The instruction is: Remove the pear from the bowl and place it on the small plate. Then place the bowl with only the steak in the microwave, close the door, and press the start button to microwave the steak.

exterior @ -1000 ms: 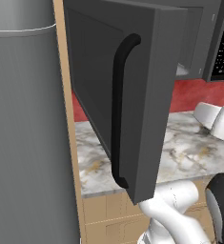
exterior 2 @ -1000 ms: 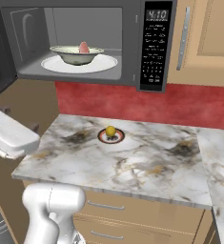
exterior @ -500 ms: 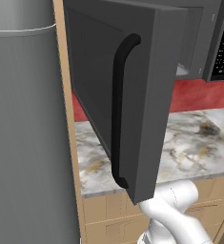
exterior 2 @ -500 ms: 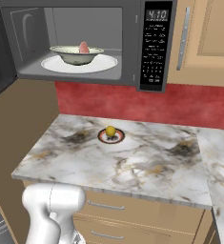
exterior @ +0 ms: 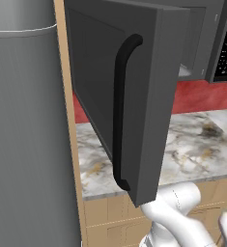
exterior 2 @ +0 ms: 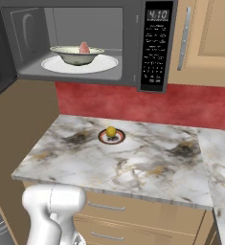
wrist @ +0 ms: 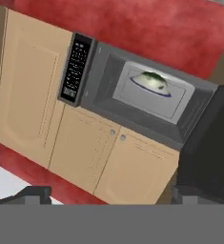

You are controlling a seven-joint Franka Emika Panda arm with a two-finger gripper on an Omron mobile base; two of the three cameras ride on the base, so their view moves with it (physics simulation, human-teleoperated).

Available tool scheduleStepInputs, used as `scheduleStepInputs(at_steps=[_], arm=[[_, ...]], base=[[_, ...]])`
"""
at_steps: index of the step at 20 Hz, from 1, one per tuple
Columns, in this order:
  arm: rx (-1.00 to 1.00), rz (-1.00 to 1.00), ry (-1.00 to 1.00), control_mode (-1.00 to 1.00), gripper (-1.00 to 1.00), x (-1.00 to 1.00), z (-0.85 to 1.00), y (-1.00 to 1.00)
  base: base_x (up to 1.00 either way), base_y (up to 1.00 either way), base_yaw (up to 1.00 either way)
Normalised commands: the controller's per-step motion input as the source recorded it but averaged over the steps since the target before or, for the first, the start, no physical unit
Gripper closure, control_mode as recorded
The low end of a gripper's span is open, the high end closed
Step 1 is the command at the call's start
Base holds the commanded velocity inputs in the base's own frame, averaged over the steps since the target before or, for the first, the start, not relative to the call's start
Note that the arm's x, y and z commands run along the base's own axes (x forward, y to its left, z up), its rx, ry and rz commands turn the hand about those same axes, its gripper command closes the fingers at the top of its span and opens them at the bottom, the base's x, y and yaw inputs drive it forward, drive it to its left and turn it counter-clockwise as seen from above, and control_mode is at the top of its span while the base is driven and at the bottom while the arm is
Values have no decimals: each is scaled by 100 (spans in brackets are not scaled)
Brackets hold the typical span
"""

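Observation:
The microwave (exterior 2: 85, 43) stands open above the counter, its door (exterior: 129, 91) swung far out with the black bar handle (exterior: 120, 111) facing the left base camera. Inside sits the pale bowl (exterior 2: 77, 55) on the white turntable, with the pinkish steak (exterior 2: 84, 47) in it. The yellow pear (exterior 2: 111, 130) rests on the small red-rimmed plate (exterior 2: 111, 138) on the counter. The hand view is rolled over and shows the microwave (wrist: 132, 100), the bowl (wrist: 151, 82) and the door (wrist: 211, 143) from below. My gripper (wrist: 111, 196) is open, holding nothing, well away from the door.
The keypad panel (exterior 2: 154, 50) is on the microwave's right side. A marble counter (exterior 2: 147, 167) runs beneath, with tan drawers below and a tan wall cabinet (exterior 2: 209, 38) at right. A tall grey fridge body (exterior: 23, 135) stands left of the door.
The white forearm that hung beside the counter a second ago has dropped out of the right base view. Bowl, steak, pear, plate and door have not moved.

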Motion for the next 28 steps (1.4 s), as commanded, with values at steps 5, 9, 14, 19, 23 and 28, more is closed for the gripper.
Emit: scheduleStepInputs(at_steps=[5,9,14,19,23,28], arm=[[-35,-1,-1,-100,-100,37,-60,100],[-34,-3,0,-100,-100,61,-69,100],[-30,-5,0,-100,-100,76,-61,96],[-28,-3,1,-100,-100,98,-53,83],[-27,-2,2,-100,-100,100,-48,65],[-23,-11,0,-100,-100,62,-26,26]], base=[[0,0,0],[0,0,0],[0,0,0],[0,0,0],[0,0,0],[0,0,0]])
